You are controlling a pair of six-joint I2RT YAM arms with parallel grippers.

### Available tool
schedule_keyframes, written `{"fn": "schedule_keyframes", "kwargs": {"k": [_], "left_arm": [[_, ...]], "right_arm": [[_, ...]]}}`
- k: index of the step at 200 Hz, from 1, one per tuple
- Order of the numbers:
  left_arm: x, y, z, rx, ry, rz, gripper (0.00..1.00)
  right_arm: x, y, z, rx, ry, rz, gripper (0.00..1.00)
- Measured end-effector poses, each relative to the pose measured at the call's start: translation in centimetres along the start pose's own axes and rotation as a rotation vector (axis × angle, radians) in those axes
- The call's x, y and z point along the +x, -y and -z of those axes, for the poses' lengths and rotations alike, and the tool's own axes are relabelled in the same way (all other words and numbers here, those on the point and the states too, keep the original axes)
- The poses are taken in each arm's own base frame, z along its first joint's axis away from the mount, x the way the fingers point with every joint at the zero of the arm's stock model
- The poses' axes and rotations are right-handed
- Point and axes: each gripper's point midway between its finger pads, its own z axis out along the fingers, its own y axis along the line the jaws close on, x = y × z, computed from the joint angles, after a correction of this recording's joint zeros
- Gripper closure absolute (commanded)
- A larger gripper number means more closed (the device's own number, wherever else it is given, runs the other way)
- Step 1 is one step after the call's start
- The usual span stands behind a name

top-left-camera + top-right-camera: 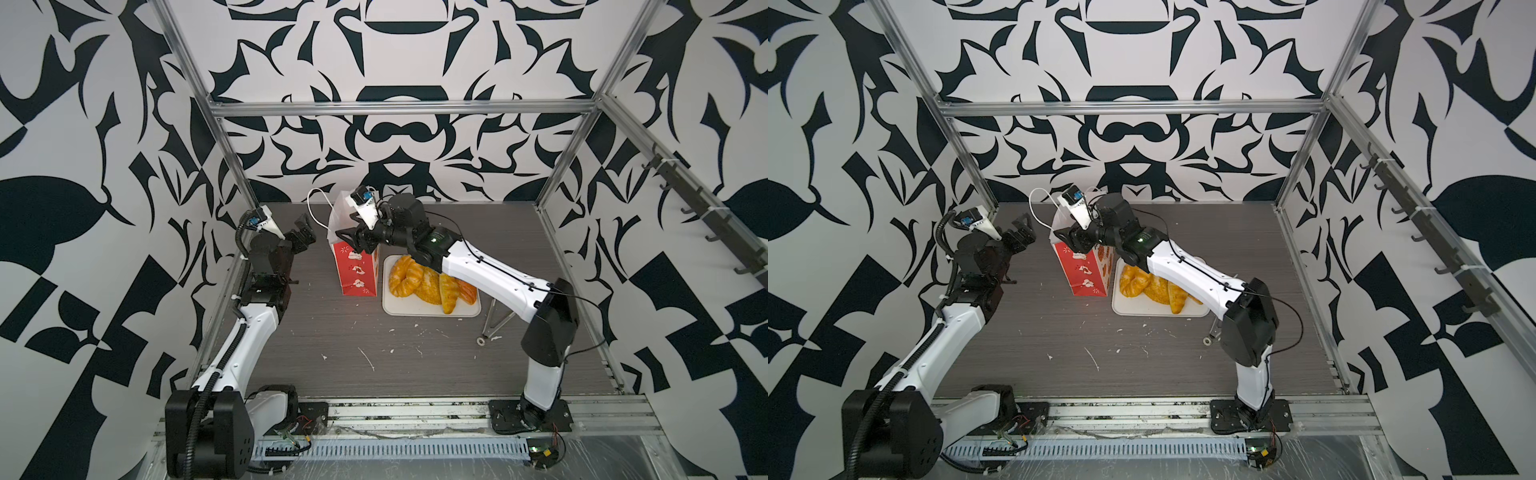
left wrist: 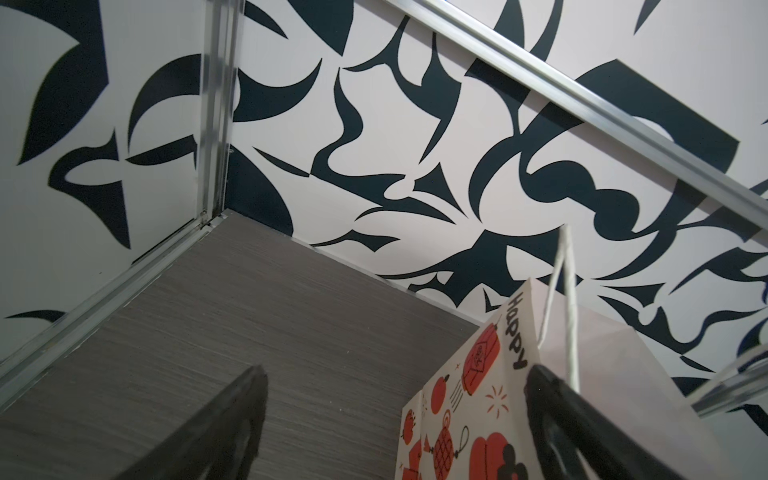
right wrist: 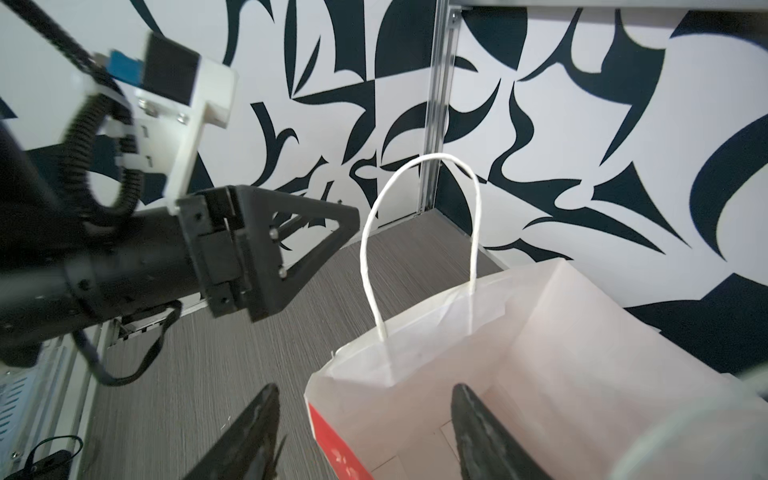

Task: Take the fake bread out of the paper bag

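The paper bag (image 1: 359,270) (image 1: 1086,274) stands upright mid-table, red outside, white inside, with a white cord handle (image 3: 419,160) sticking up. My right gripper (image 1: 351,239) (image 3: 365,390) is open at the bag's mouth. One finger is inside the bag (image 3: 540,345) and the other outside, with the bag's wall loose between them. Only white paper shows in the part of the bag's inside that I see. Several pieces of fake bread (image 1: 428,286) (image 1: 1154,286) lie on a white tray beside the bag. My left gripper (image 1: 303,232) (image 2: 397,374) hangs open and empty left of the bag (image 2: 469,395).
The white tray (image 1: 415,309) (image 1: 1138,309) sits right of the bag, partly under my right forearm. A thin metal tool (image 1: 492,324) lies right of the tray. White crumbs (image 1: 368,359) dot the front of the table. The left arm's wrist (image 3: 257,257) is close to the bag's handle.
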Motion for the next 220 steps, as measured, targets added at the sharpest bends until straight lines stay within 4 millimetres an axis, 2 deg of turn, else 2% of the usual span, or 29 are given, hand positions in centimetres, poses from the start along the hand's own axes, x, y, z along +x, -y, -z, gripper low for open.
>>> {"fn": "schedule_keyframes", "kwargs": {"k": [24, 56, 69, 88, 111, 130, 148, 163, 177, 204, 220], "left_arm": [[1.7, -1.8, 0.0, -0.065, -0.021, -0.037, 0.01], [4.0, -4.1, -0.1, -0.147, -0.047, -0.106, 0.01], [5.1, -5.0, -0.3, -0.174, -0.06, -0.147, 0.0], [6.7, -6.3, -0.7, -0.209, -0.08, -0.213, 0.01], [8.8, -7.7, -1.4, -0.24, -0.109, -0.301, 0.01], [10.4, -8.6, -2.2, -0.257, -0.136, -0.354, 0.0], [11.6, -9.4, -2.7, -0.274, -0.16, -0.388, 0.02], [11.7, -9.6, -2.6, -0.284, -0.171, -0.415, 0.04], [11.5, -9.5, -2.3, -0.285, -0.181, -0.431, 0.04], [10.9, -9.4, -1.8, -0.286, -0.173, -0.44, 0.02], [12.0, -9.9, -1.9, -0.292, -0.181, -0.441, 0.0]], "right_arm": [[-1.8, -0.3, 3.0, 0.01, 0.084, 0.018, 0.33], [-4.4, 0.4, 8.5, 0.108, 0.204, 0.061, 0.34], [-4.7, 1.3, 11.1, 0.188, 0.235, 0.082, 0.34], [-3.6, 3.7, 14.9, 0.342, 0.246, 0.1, 0.34], [0.1, 8.4, 19.6, 0.578, 0.197, 0.085, 0.34], [4.9, 12.7, 23.5, 0.801, 0.117, 0.047, 0.35], [10.3, 15.4, 26.5, 0.975, 0.018, 0.008, 0.35], [14.6, 16.5, 28.2, 1.078, -0.07, -0.021, 0.36], [17.8, 16.9, 29.7, 1.15, -0.138, -0.039, 0.36], [21.9, 17.9, 32.3, 1.277, -0.203, -0.07, 0.36], [23.5, 18.7, 33.5, 1.341, -0.22, -0.093, 0.36]]}}
